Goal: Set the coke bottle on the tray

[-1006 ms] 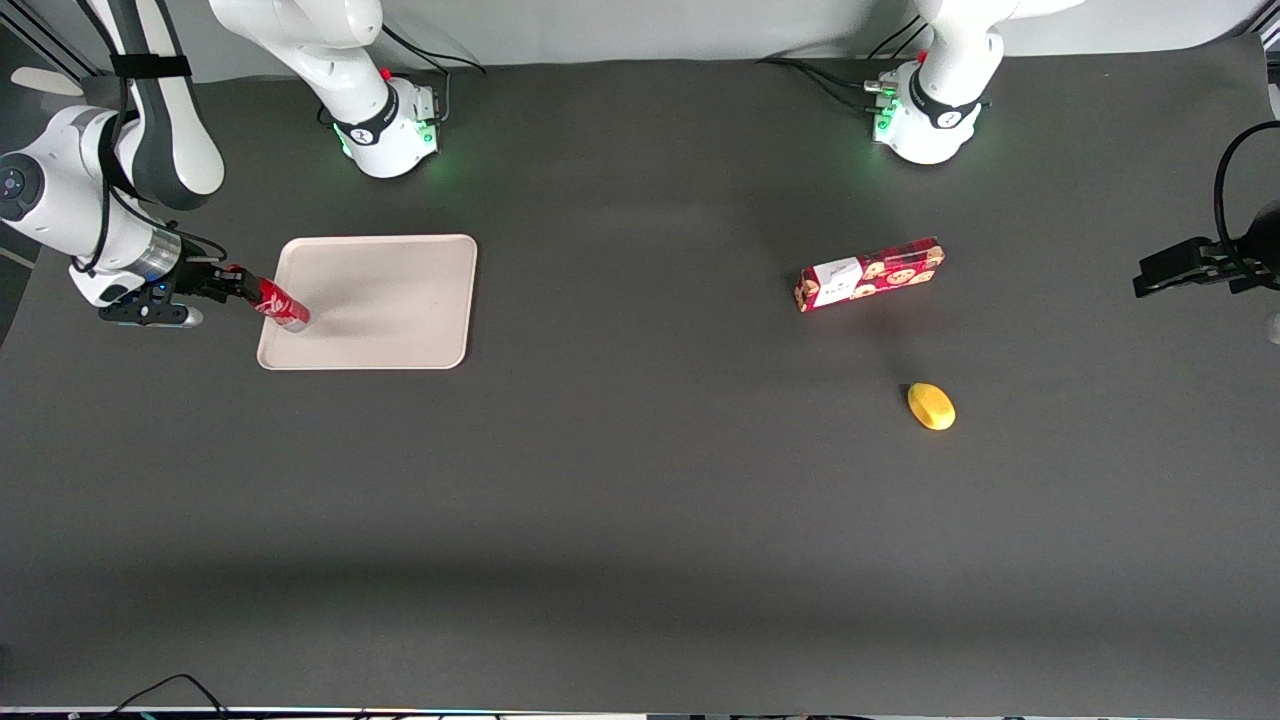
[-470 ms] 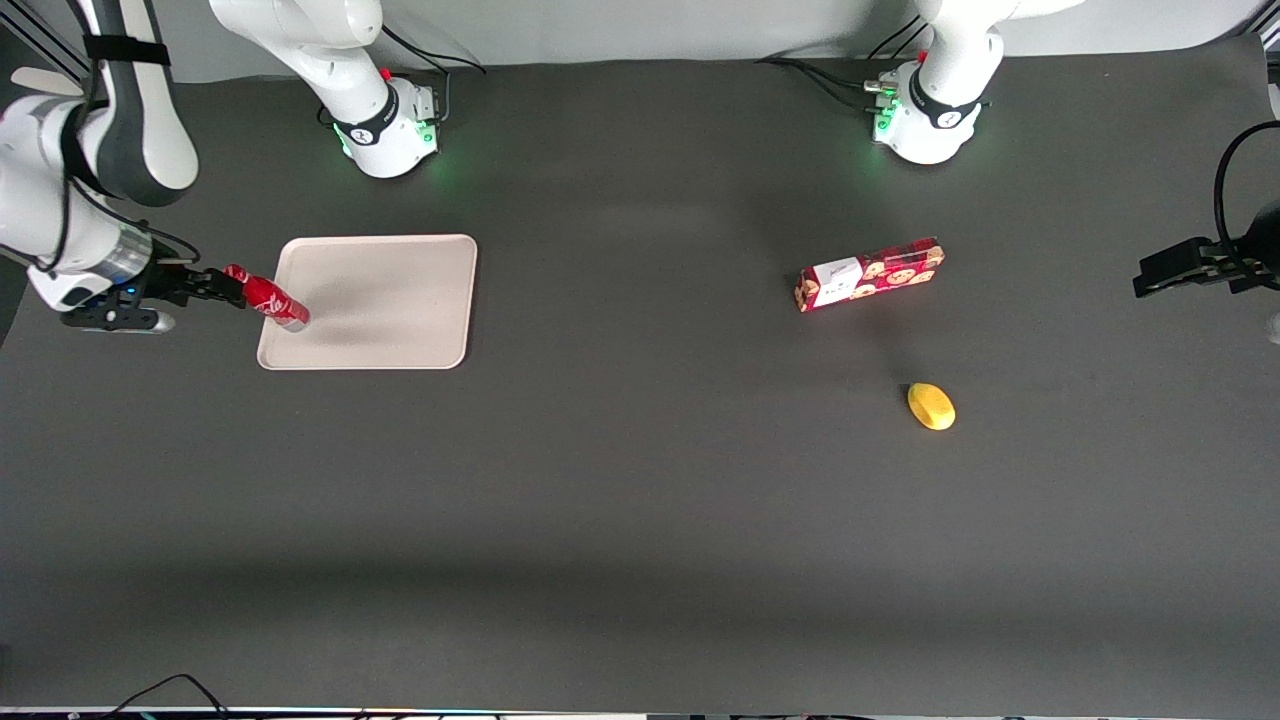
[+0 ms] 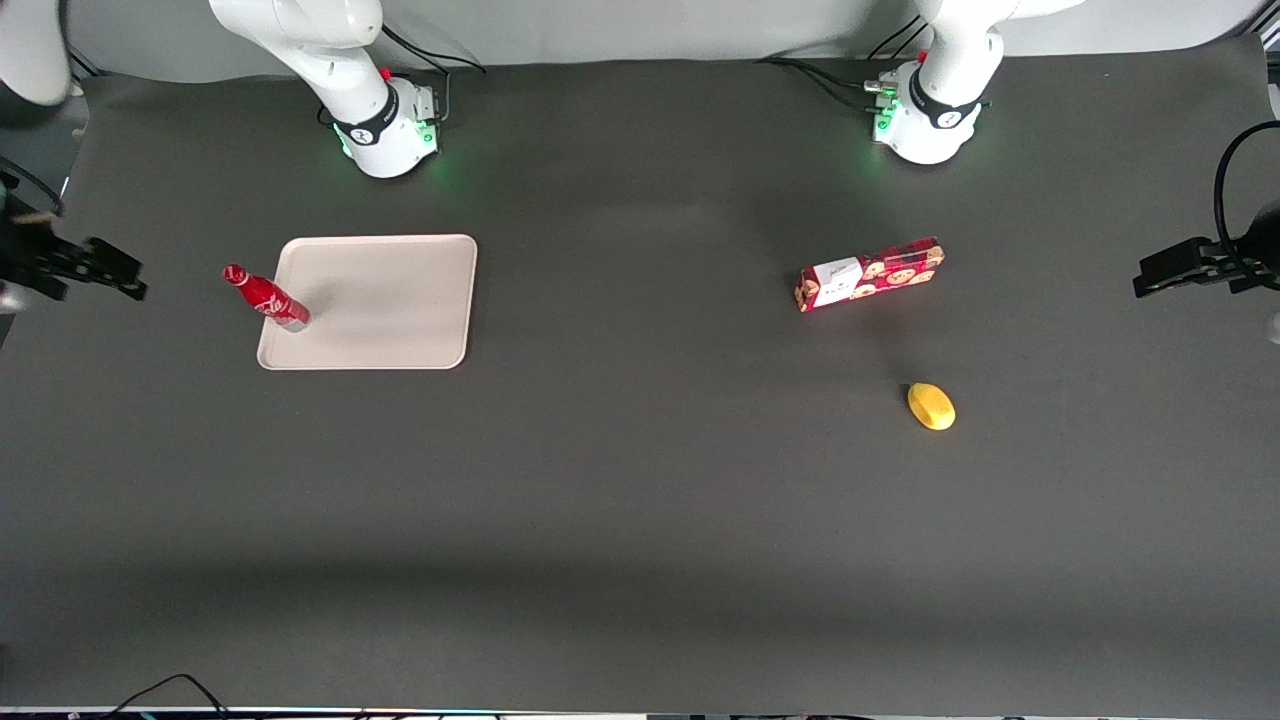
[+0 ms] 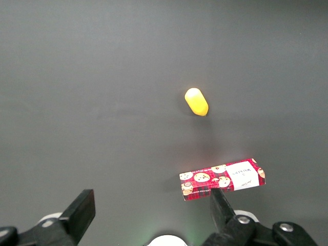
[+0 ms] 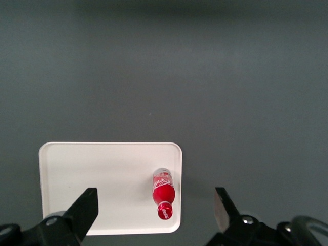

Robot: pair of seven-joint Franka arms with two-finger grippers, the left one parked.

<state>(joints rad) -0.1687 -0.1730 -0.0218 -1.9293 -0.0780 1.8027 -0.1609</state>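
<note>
The coke bottle (image 3: 266, 298), slim and red with a red cap, stands upright on the pale beige tray (image 3: 390, 300), near the tray's edge toward the working arm's end. My right gripper (image 3: 128, 278) is open and empty, well apart from the bottle, near the table's edge at the working arm's end. In the right wrist view the gripper (image 5: 155, 211) hangs high above the bottle (image 5: 163, 192), which stands close to a corner of the tray (image 5: 97, 184).
A red cookie box (image 3: 868, 274) lies toward the parked arm's end, with a yellow oval object (image 3: 931, 406) nearer the front camera. Both show in the left wrist view, the box (image 4: 223, 178) and the yellow object (image 4: 196, 101). The working arm's base (image 3: 385, 125) stands beside the tray.
My gripper has let go of the bottle and pulled away from it toward the table's end, rising. The bottle stays standing on the tray.
</note>
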